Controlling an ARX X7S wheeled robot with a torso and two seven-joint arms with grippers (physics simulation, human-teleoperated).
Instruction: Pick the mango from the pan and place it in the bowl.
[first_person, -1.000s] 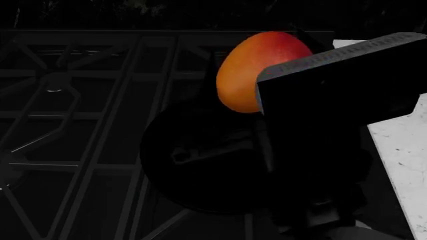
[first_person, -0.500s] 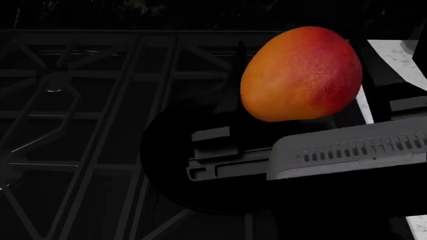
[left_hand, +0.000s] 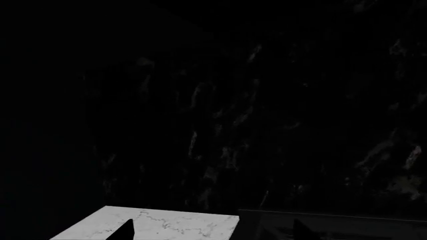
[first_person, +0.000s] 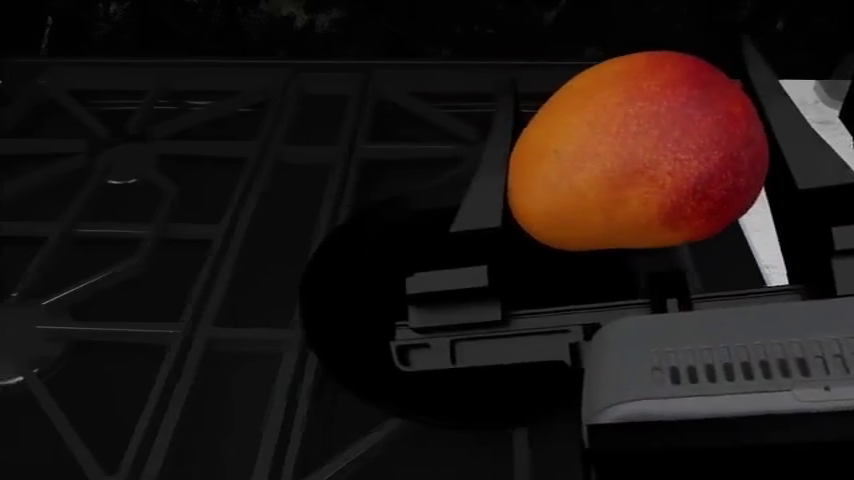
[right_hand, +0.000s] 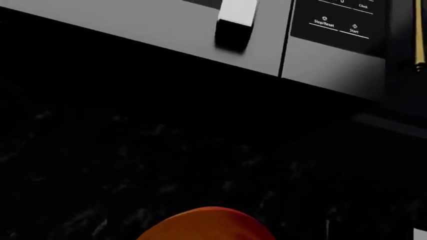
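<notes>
The orange-red mango (first_person: 638, 150) hangs in the air above the black pan (first_person: 354, 310) on the stove. My right gripper (first_person: 641, 190) is shut on the mango, with a dark finger (first_person: 483, 170) on its left side and another on its right. In the right wrist view only the mango's top (right_hand: 207, 226) shows, and the fingers are out of frame. My left gripper (left_hand: 213, 232) is open, its two dark fingertips wide apart with nothing between them. The bowl is out of view.
Dark stove grates (first_person: 160, 200) stretch left of the pan. White marble counter (first_person: 817, 100) lies to the right, and a counter corner (left_hand: 167, 224) appears under the left gripper. A microwave (right_hand: 167, 30) with a handle (right_hand: 237, 17) hangs above the black backsplash.
The right gripper has carried the mango up out of the pan and a little to the right. It now looks larger and closer to the head camera.
</notes>
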